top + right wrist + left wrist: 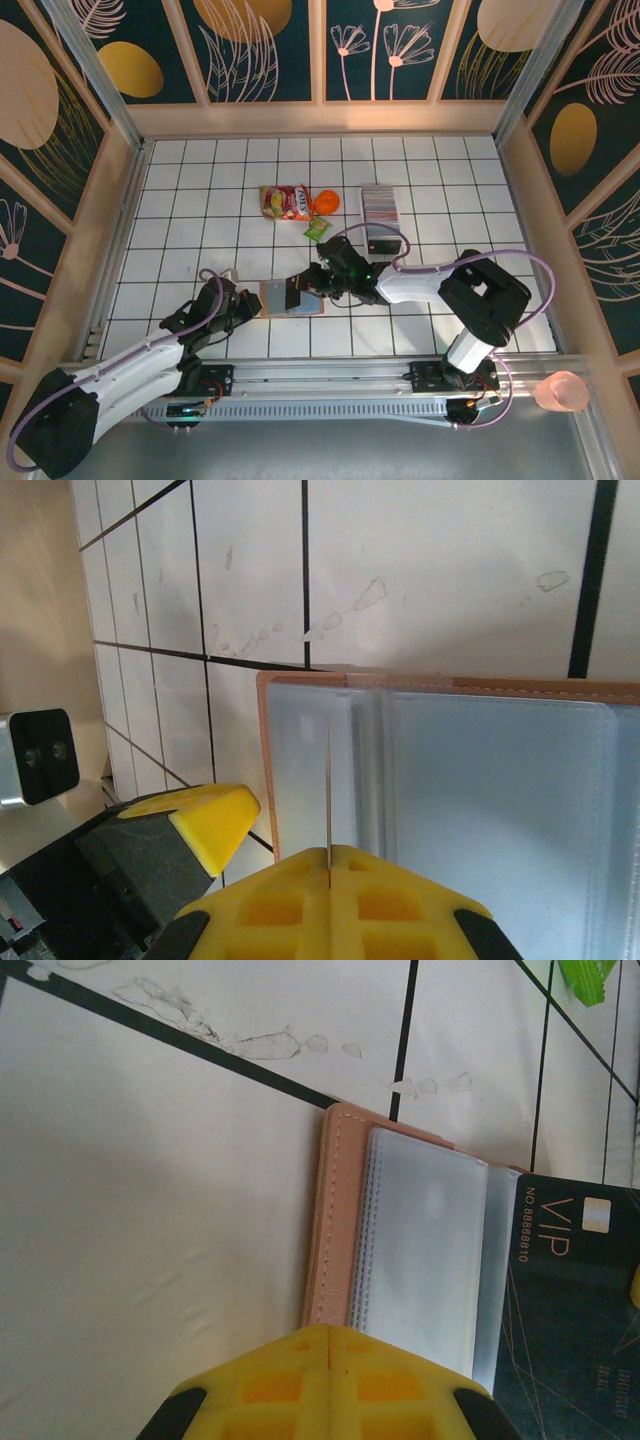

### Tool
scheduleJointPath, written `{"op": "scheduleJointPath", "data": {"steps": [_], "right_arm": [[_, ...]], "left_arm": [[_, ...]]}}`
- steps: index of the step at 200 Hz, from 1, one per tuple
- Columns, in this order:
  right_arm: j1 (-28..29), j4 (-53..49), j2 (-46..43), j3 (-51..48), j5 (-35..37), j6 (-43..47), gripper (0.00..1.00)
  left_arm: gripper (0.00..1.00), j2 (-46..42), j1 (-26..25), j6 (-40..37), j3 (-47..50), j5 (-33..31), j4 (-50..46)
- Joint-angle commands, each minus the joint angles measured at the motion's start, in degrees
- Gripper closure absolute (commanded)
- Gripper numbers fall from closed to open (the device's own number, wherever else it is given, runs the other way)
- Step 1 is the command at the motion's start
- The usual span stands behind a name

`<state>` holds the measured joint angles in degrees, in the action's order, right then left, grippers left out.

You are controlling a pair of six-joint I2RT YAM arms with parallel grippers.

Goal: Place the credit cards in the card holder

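Your card holder [275, 298] lies open and flat on the white tiled table [200, 200], near the front edge between the 2 arms, salmon cover down and clear sleeves facing up. The left gripper [328, 1345] is closed, its yellow tips pressed together with only a seam between them. They sit over the near end of the holder, where the pink stitched border meets the sleeves, but you cannot tell from here whether anything is pinched. The right gripper [328, 855] is clamped on 1 thin card, seen edge-on in its wrist view as a fine line rising from the fingertips. The left wrist view shows the card's face: a black VIP card [570, 1330] with gold lettering, overlapping the far side of the sleeves. Whether its edge is inside a pocket cannot be told. The remaining credit cards [379, 203] stand as a dense striped row further back on the right, well apart from the holder. Beside that row are a red snack packet [284, 202], a round orange and a small green packet [317, 230], all clear of both grippers.
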<state>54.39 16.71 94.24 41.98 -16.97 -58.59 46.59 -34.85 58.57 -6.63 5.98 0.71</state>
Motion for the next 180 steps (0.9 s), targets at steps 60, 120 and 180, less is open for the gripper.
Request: {"op": "scheduleJointPath", "data": {"steps": [60,120,180], "right_arm": [[0.5,0.3,2.7,0.5,1.0,0.7,1.0],[1.2,0.8,3.7,0.8,0.8,0.9,1.0],[1.9,3.5,4.6,1.0,-0.7,0.6,1.0]], "left_arm": [[1.0,1.3,-0.3,-0.8,0.6,-0.1,1.8],[1.0,1.8,-0.2,-0.9,0.9,-0.4,2.0],[1.0,3.0,-0.3,-1.0,1.5,-0.5,2.6]]}}
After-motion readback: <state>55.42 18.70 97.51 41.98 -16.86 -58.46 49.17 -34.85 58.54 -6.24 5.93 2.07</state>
